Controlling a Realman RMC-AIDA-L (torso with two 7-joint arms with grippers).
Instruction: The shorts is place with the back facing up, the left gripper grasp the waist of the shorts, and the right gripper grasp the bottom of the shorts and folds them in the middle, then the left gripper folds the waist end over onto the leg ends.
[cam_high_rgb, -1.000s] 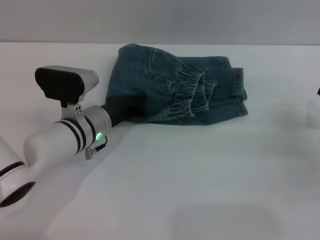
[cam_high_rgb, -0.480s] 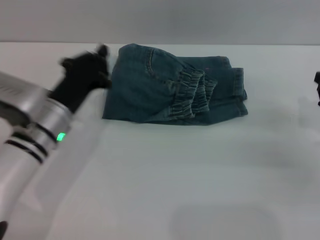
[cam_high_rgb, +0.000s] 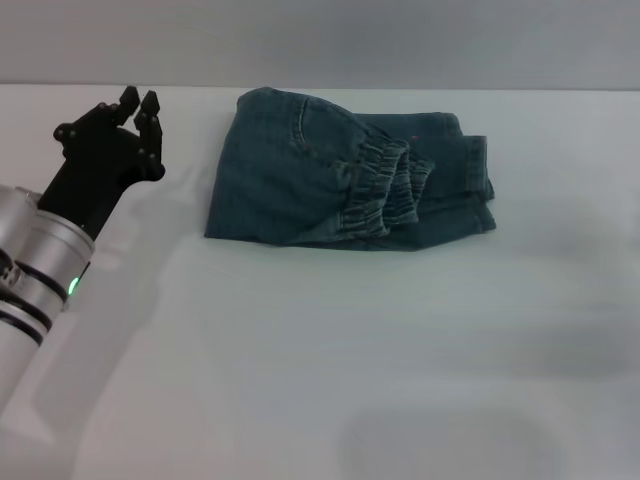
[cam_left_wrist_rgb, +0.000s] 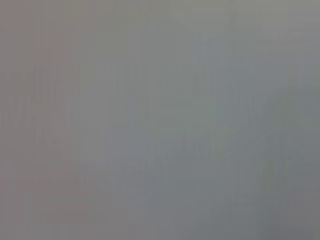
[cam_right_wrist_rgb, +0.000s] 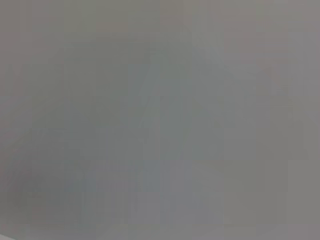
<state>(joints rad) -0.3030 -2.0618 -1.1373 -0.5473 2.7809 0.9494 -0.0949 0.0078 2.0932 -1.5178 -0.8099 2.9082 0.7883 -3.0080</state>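
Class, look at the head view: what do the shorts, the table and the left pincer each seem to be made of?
The shorts: faded blue-green denim, matte, with visible seams and a puckered elastic waist. The table: a smooth white surface, possibly laminate; the look leaves it open. The left pincer: matte black fingers, plastic or coated metal, on a brushed silver wrist with black rings.

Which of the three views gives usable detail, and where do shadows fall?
Head view: sharp; the shorts and left gripper are crisp, with soft shadows on the table beside the arm and near the front edge. Left wrist and right wrist views: featureless grey, nothing discernible.
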